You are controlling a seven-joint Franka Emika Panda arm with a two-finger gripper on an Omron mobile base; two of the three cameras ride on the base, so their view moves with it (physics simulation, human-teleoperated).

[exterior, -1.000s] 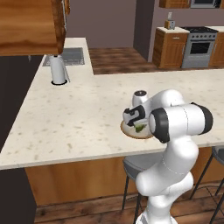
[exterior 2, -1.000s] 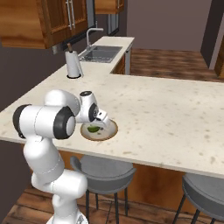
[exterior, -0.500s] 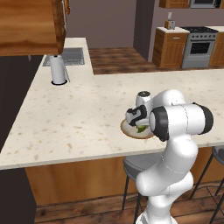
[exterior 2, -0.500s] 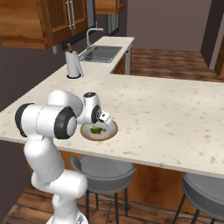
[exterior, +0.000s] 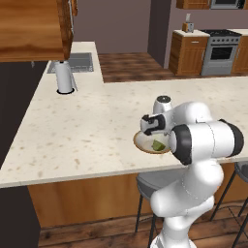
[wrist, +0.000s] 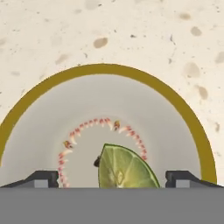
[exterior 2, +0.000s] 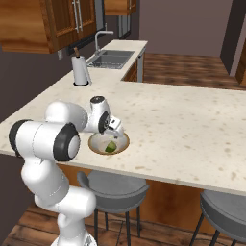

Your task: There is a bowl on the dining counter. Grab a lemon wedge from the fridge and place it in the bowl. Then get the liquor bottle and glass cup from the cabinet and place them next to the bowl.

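Gripper point(wrist: 112, 177): I read it as released, its two dark fingertips point(wrist: 43, 177) standing wide apart on either side of the lemon wedge point(wrist: 124, 168) and touching neither face of it that I can see. The green wedge lies on the pale floor of the bowl point(wrist: 183, 114), inside a ring of small red marks. From the base cameras I see the gripper point(exterior 2: 116, 130) hanging low over the bowl point(exterior 2: 94, 146), wedge point(exterior 2: 111, 146) inside. Bowl: it sits on the dining counter point(exterior 2: 192, 125), near that counter's front edge, above a grey stool point(exterior 2: 113, 185). A paper towel roll point(exterior 2: 80, 70) stands well beyond the bowl, near the sink point(exterior 2: 111, 58).
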